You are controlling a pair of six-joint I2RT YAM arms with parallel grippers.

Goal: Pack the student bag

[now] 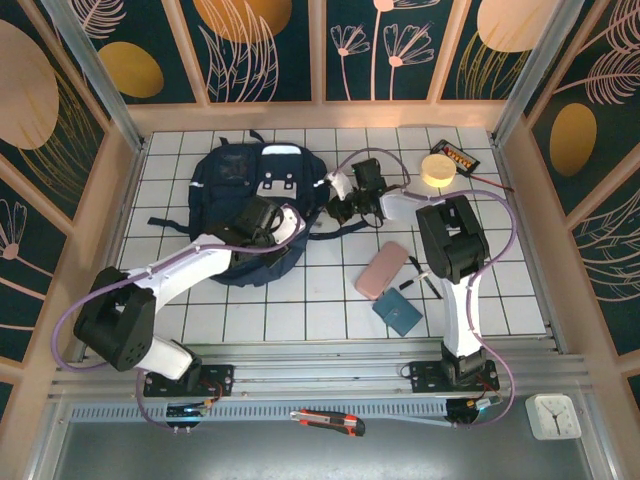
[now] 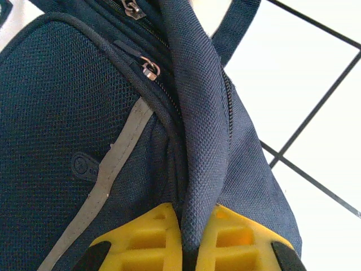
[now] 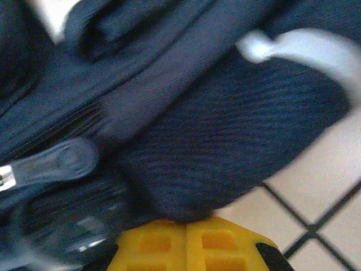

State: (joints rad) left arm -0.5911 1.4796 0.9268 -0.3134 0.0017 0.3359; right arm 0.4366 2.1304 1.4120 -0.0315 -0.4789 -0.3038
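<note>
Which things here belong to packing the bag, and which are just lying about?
Job: student bag, left gripper shut on its fabric; probably for packing: pink case, teal pouch, yellow disc, black calculator-like device.
Lying about: utility knife, white clock, both off the tiled table, in front.

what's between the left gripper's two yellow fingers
A raised fold of the student bag, pinched between the yellow fingers of the left gripper, as the left wrist view shows.

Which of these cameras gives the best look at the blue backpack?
The top view: the whole backpack lies on the tiled table. The left wrist view gives a close-up of its fabric, grey stripe and zipper pull, with a fold pinched in the left end effector. The right wrist view gives blurred navy fabric.
</note>
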